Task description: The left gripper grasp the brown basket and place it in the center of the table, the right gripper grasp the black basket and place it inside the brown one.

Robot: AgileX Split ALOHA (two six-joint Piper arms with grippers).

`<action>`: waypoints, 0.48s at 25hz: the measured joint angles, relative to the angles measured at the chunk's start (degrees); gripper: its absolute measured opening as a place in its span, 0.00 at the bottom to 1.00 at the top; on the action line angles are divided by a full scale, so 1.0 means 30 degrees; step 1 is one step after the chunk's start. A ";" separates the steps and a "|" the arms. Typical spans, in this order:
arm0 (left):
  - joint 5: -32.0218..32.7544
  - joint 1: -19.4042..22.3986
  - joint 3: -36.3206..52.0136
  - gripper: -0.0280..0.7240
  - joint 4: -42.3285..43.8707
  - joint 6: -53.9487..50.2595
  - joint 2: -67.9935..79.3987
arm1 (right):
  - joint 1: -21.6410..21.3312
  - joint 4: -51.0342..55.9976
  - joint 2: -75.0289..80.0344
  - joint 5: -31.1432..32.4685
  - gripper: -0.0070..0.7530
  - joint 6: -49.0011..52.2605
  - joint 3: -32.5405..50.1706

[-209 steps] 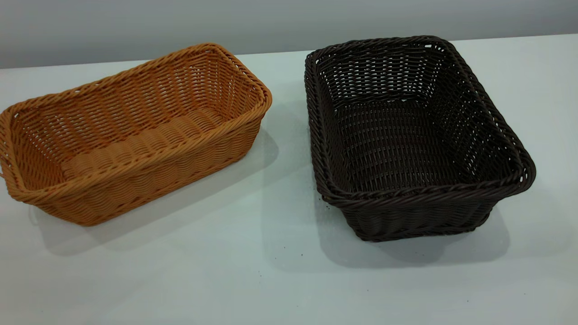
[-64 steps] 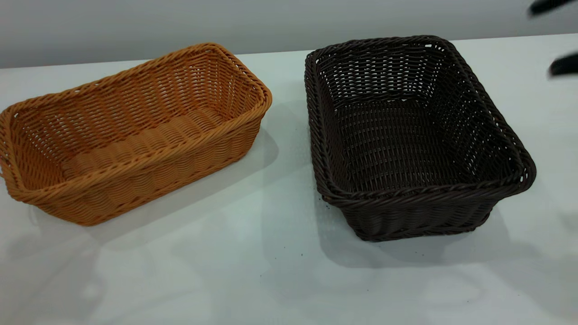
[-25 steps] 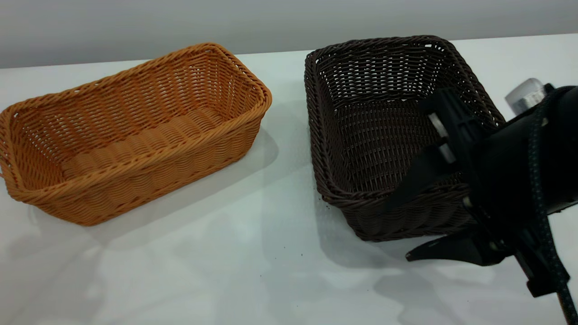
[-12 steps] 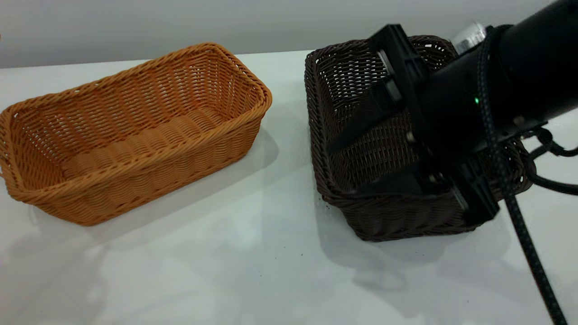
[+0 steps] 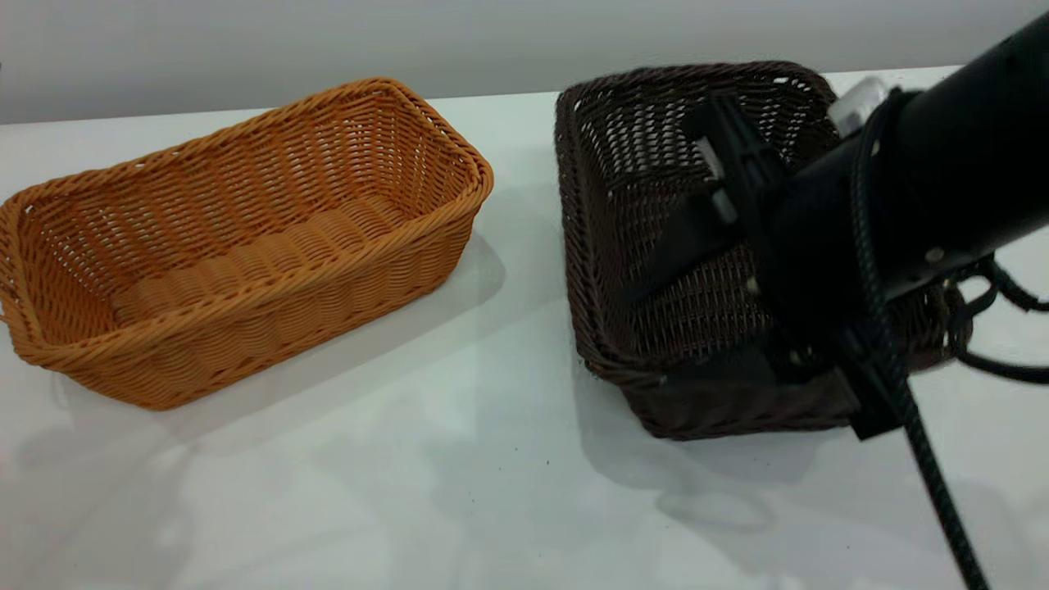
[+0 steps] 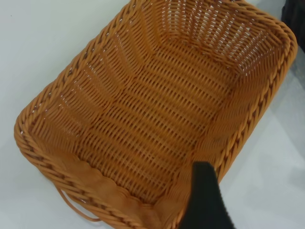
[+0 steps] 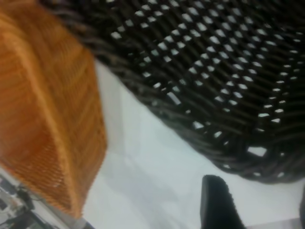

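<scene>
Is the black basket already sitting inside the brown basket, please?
No, in the exterior view the black basket sits on the table beside the brown basket, with bare tabletop between them.

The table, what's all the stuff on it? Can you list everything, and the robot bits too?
brown basket: one, orange-tan wicker, left part of the table, empty.
black basket: one, very dark brown wicker, right part, apart from the brown one.
table: one, white, under both baskets.
right claw: one, black, open, one finger inside the black basket and one outside its near wall.
left claw: one, black, only a finger seen, at the brown basket's rim.
</scene>
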 joint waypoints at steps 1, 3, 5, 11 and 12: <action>0.0000 0.0000 0.0000 0.62 0.0000 0.0000 0.0000 | 0.0000 0.0020 0.0291 0.0020 0.49 -0.0018 0.0000; 0.0000 0.0000 0.0000 0.62 0.0000 -0.0020 0.0000 | 0.0000 0.0002 0.0837 0.0056 0.49 -0.0037 0.0018; 0.0024 0.0000 0.0000 0.62 0.0000 -0.0020 0.0000 | -0.0020 0.0022 0.1182 0.0326 0.49 -0.0095 0.0018; 0.0060 0.0000 0.0000 0.62 0.0000 -0.0003 0.0000 | -0.0020 0.0016 0.1208 -0.0197 0.49 -0.0190 0.0001; 0.0060 0.0000 0.0000 0.62 0.0000 -0.0003 0.0000 | -0.0020 0.0016 0.1208 -0.0516 0.49 -0.0190 0.0001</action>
